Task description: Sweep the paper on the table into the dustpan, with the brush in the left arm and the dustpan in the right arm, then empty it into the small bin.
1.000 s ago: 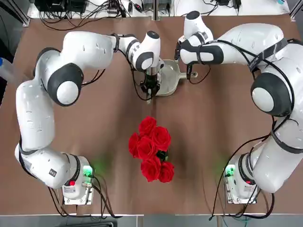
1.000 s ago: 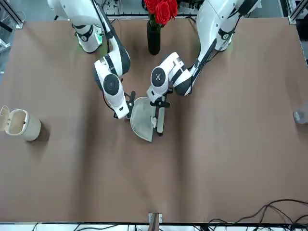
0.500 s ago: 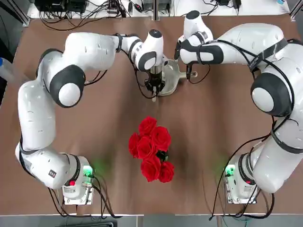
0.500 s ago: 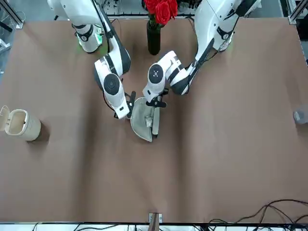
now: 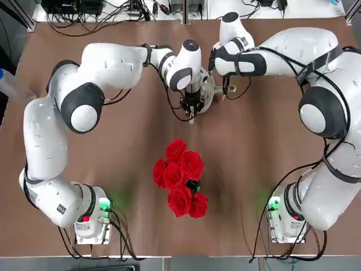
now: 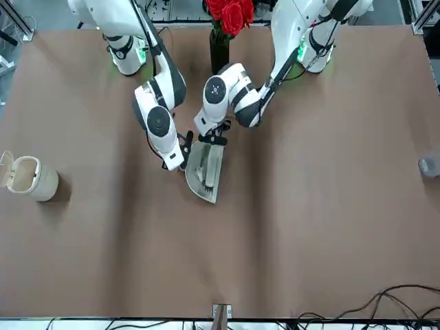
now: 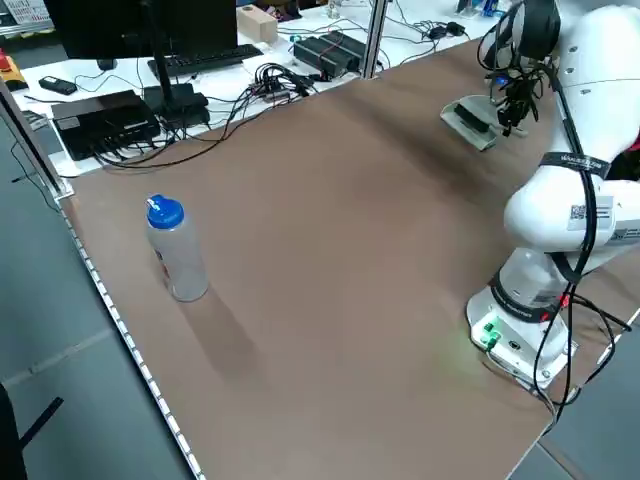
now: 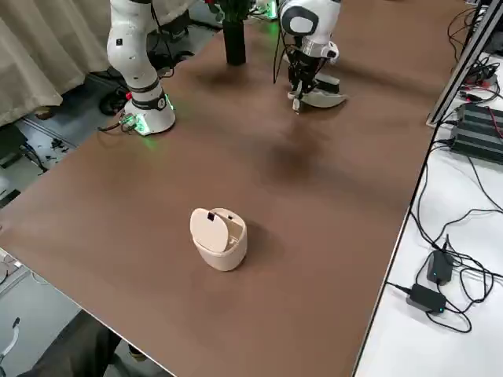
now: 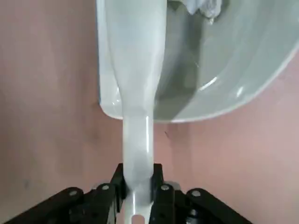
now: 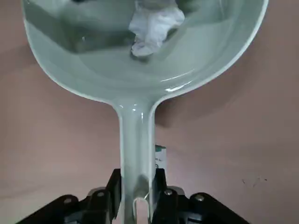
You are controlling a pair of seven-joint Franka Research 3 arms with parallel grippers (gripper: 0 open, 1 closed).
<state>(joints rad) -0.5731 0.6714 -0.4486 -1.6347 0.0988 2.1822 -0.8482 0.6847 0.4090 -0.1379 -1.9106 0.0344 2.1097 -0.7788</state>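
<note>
Overhead looks straight down on the desk (image 5: pixel 113 169) from the robot's side, front faces back across it, two raised side cameras angle in diagonally, both wrist cameras sit tight over their claws, and all six share the dustpan (image 6: pixel 203 180) mid-desk.

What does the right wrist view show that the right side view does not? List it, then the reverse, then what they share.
Only the right wrist view: the paper wad lying inside the dustpan, and the right gripper shut on the pan's handle.

Only the right side view: the small bin standing apart from the arms, and a dark vase.

Both: the dustpan on the brown table.
</note>
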